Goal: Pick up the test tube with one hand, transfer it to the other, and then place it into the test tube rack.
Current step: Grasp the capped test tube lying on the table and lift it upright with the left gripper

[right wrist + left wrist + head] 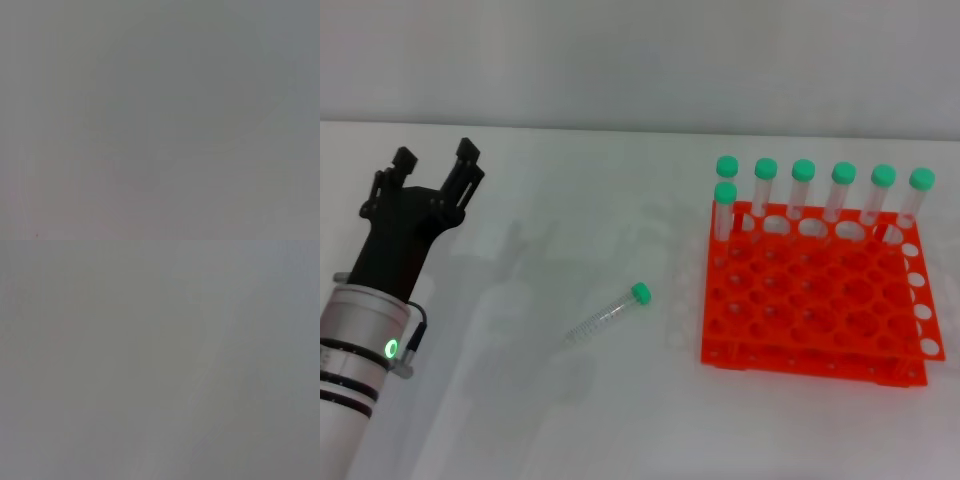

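A clear test tube with a green cap lies on its side on the white table, cap toward the rack. The orange test tube rack stands to its right and holds several upright green-capped tubes along its far row. My left gripper is open and empty, raised over the table's left side, well left of the lying tube. My right gripper is out of view. Both wrist views show only plain grey.
The white table ends at a pale wall behind. The rack has many free holes in its nearer rows.
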`<state>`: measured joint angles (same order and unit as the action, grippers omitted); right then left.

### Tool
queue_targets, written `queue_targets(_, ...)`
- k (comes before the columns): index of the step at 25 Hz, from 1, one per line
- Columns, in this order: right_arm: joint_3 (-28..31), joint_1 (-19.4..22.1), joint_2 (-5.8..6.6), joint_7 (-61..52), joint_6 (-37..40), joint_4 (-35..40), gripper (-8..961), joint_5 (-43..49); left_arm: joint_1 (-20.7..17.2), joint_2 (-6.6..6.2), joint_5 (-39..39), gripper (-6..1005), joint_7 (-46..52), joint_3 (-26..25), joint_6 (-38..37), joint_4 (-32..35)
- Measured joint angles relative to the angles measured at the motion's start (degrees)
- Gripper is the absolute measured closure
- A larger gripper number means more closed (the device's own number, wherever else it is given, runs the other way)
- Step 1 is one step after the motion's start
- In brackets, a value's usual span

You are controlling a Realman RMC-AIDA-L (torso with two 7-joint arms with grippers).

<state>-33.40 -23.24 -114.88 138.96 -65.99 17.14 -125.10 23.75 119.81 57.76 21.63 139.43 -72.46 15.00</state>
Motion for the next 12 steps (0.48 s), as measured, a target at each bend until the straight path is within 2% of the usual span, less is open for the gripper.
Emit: queue_targets(12, 0.0, 0.1, -0.13, 0.1, 0.6, 0.0, 111, -0.5, 0.7, -0.20, -0.1, 121, 1.9, 0.1, 4.5, 0.3)
